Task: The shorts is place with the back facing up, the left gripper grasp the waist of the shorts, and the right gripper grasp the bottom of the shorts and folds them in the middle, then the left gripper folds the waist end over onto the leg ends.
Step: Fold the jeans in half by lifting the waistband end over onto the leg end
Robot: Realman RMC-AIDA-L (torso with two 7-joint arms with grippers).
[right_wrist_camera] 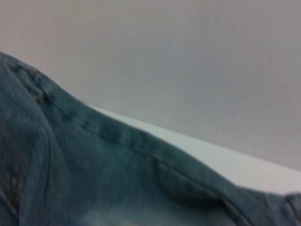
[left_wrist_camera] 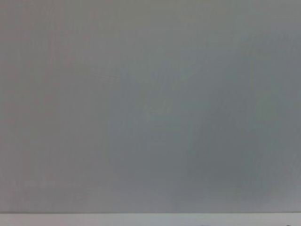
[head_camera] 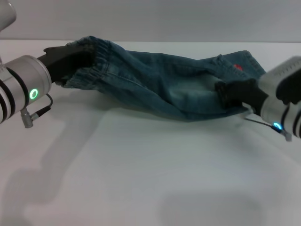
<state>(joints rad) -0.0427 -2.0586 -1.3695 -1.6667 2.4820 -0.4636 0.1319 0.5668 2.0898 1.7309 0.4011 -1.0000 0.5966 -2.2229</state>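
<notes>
stretching across the white table [head_camera: 141,179] in your head view, the blue faded-wash denim shorts [head_camera: 164,82] hang slung between your two arms, sagging in the middle where the cloth touches the tabletop. your left gripper [head_camera: 70,59], the black claw on the white arm with the green light, sits at the ruffled, darker elastic waist of the shorts [head_camera: 96,61] and its jaws are clamped on that gathered band, lifting it off the surface. over on the other side, your right gripper [head_camera: 228,92], the black claw on the blue-lit arm, has its jaws pinched onto the denim near the straight leg hem [head_camera: 249,59], close by a small red-orange print [head_camera: 238,67]. the lower left of your right wrist view shows denim, a stitched seam [right_wrist_camera: 117,134] running across it. your left wrist view gives you only plain grey.
</notes>
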